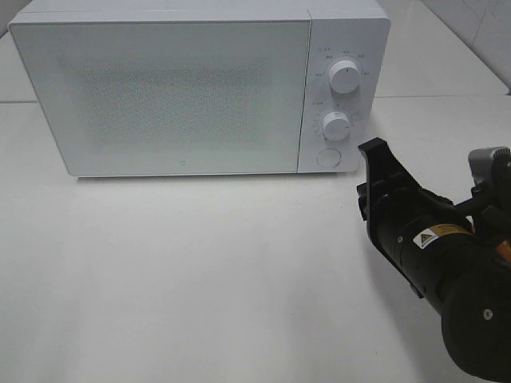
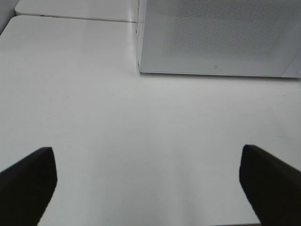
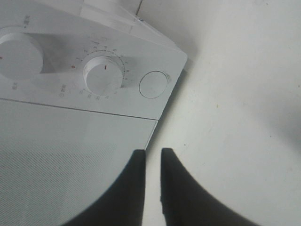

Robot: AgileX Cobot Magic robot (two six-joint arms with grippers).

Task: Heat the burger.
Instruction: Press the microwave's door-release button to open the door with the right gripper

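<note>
Exterior high view showed the white microwave (image 1: 200,88) with its door shut and the right gripper (image 1: 374,149) poised just beside the round button (image 1: 327,158) at the foot of the control panel. Whether they touched could not be told. The step looked to be a press on that button, probably to release the door. Done well, the fingertips would meet its centre squarely, clear of the lower dial (image 1: 336,125) above, and push straight in so the oven did not slide on the table (image 1: 200,271).

The right wrist view showed the fingers drawn nearly together, with a thin slit between them, gripping nothing. Only the left wrist view showed the left gripper (image 2: 146,157), spread wide and holding nothing. The burger appeared in no view; whether it sat behind the frosted door could not be told.
</note>
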